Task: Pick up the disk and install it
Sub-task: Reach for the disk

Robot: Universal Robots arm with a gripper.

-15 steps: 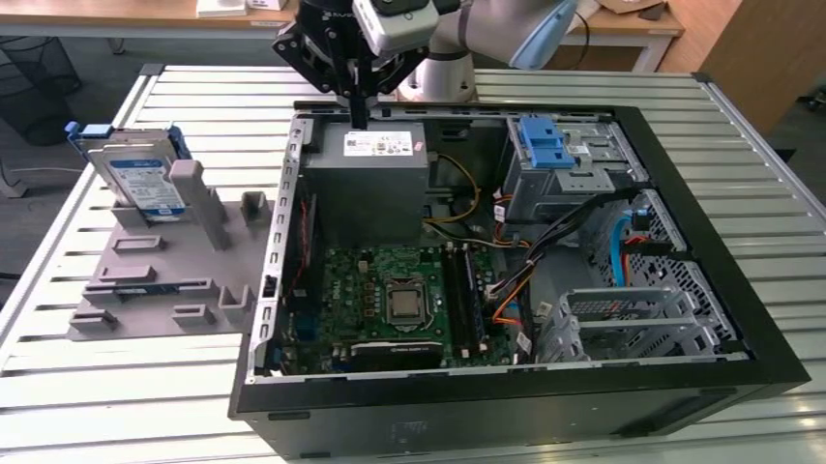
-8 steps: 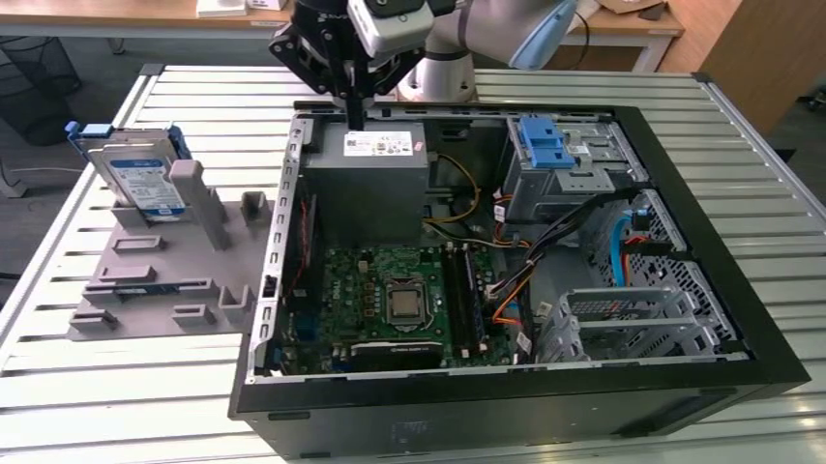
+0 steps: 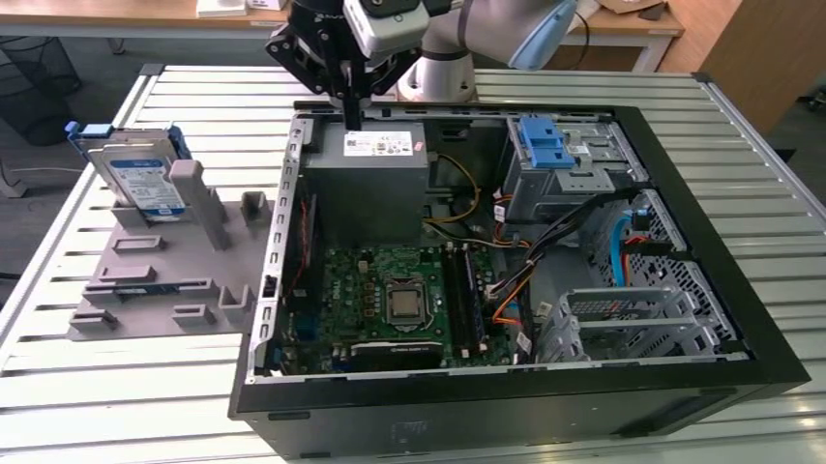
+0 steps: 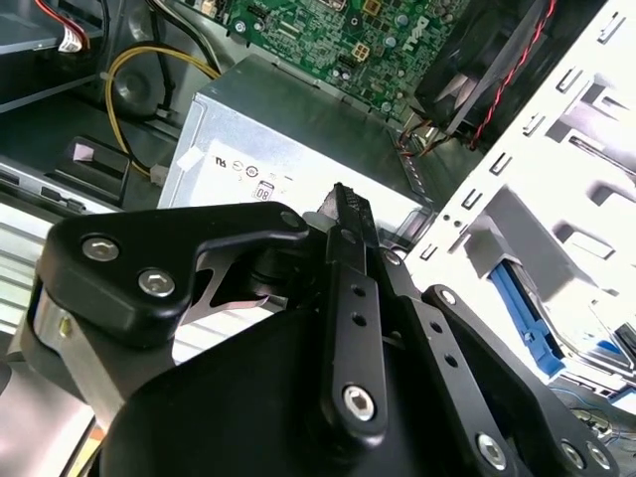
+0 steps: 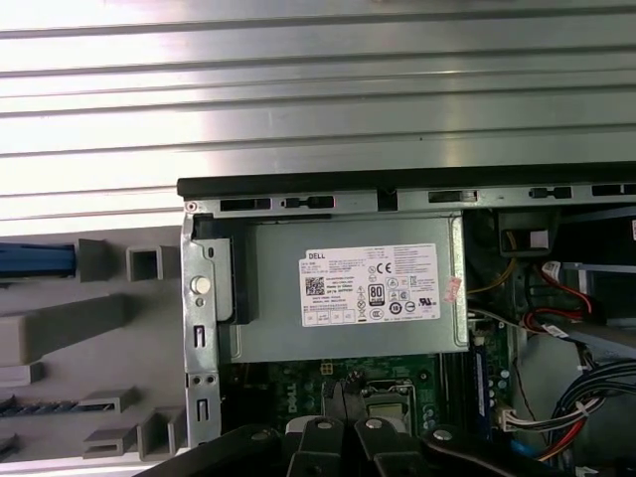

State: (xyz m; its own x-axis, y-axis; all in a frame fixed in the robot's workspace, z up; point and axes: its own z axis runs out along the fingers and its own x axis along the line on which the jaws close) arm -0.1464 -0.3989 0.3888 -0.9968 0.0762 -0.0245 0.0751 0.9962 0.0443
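The disk (image 3: 142,177), a silver drive with a white-and-blue label in a blue carrier frame, stands upright in a grey holder (image 3: 155,280) on the table, at the exterior view's left of the open computer case (image 3: 516,387). A blue edge of its carrier (image 5: 35,260) shows in the first wrist view. My gripper (image 3: 351,118) hangs above the case's back edge, over the grey power-supply box (image 3: 368,164), well apart from the disk. Its fingers (image 4: 343,214) are pressed together with nothing between them.
Inside the case lie a green motherboard (image 3: 400,300), a metal drive bay with a blue latch piece (image 3: 548,145), an empty metal cage (image 3: 633,319) and loose cables (image 3: 568,232). The case sits on a slatted metal table (image 3: 77,387).
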